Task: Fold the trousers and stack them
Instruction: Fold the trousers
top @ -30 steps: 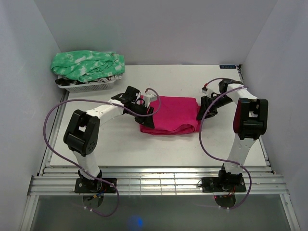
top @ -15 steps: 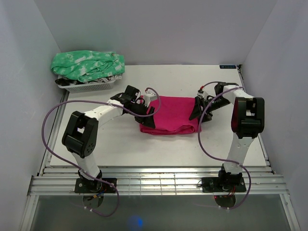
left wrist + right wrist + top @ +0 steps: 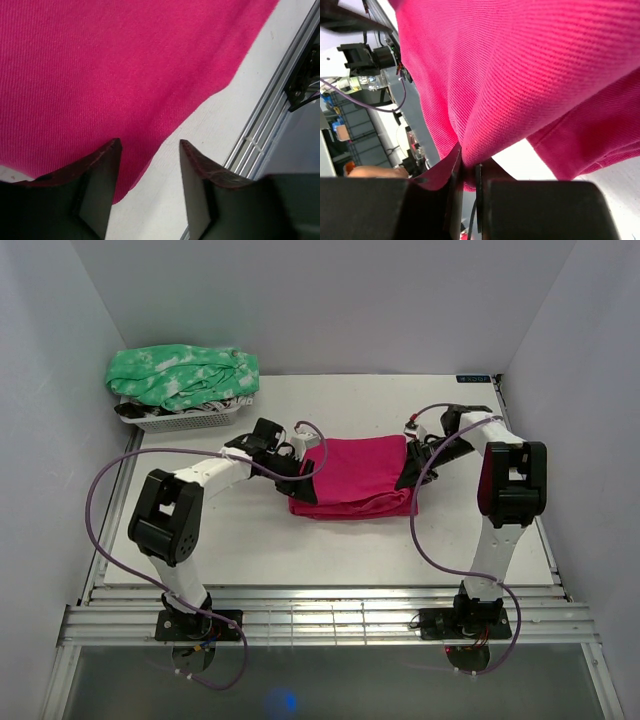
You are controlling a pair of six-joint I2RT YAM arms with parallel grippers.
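Observation:
The magenta-pink trousers (image 3: 355,478) lie folded into a compact rectangle in the middle of the table. My left gripper (image 3: 303,478) sits at their left edge; in the left wrist view it (image 3: 148,150) stands open, one finger over the trousers (image 3: 110,70) and the other over bare table, with nothing pinched. My right gripper (image 3: 410,470) is at the trousers' right edge. The right wrist view shows it (image 3: 468,161) shut on a lifted fold of the trousers (image 3: 520,65).
A white basket (image 3: 185,418) at the back left holds a green-and-white mottled garment (image 3: 183,376). Grey walls close in on three sides. A metal rail (image 3: 280,95) runs along the table's edge near the left gripper.
The right gripper moved left onto the trousers' right edge, opened, then shut on the fabric. The left gripper shifted slightly back along the left edge, staying open.

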